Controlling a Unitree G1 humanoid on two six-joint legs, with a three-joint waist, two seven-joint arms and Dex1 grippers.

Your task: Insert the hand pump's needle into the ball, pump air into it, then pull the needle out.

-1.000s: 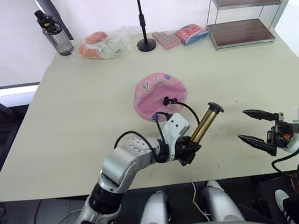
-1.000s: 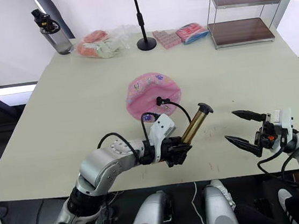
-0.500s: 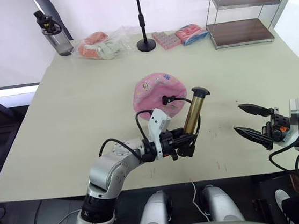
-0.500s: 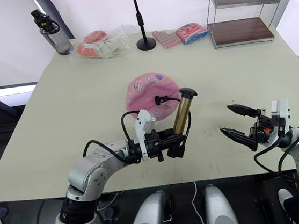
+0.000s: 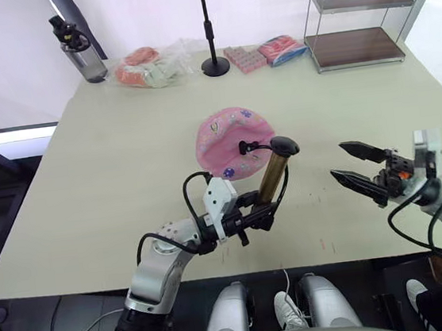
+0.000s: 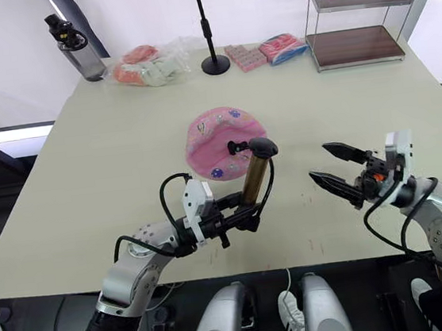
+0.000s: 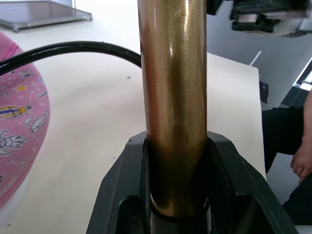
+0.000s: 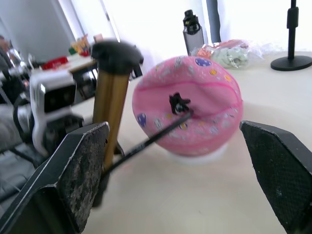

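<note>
Clutter sits along the far edge of the table [image 5: 109, 162]: bottle [image 5: 80, 50] at the far left corner, plastic bag [image 5: 150, 66] of pink and pale items beside it, black stand [image 5: 213, 54] with a round base, two pink packets [image 5: 268, 52], and a wire shelf [image 5: 360, 18] with two wood tiers at the far right. All of it is well apart from the work area. Pink patterned ball [image 5: 230, 140], partly deflated and slumped, lies near table centre. Bare tabletop lies open on both sides of the ball and between ball and right gripper; the near edge runs just under both arms. Left gripper [image 5: 255, 219] is clamped around the base end of the pump [image 5: 272, 177], near the front edge just in front of the ball; in the left wrist view the black fingers [image 7: 122, 195] press both sides of the bronze tube. Pump stands nearly upright, tilted slightly right, black handle cap on top. Its black hose [image 6: 263, 197] loops from the pump to a black fitting [image 8: 179, 103] seated on the ball's near face; needle itself too small to see. Right gripper [image 5: 350, 165] hovers over the table right of the pump, fingers spread wide, holding nothing, tips pointing left toward pump and ball, clear of both.
</note>
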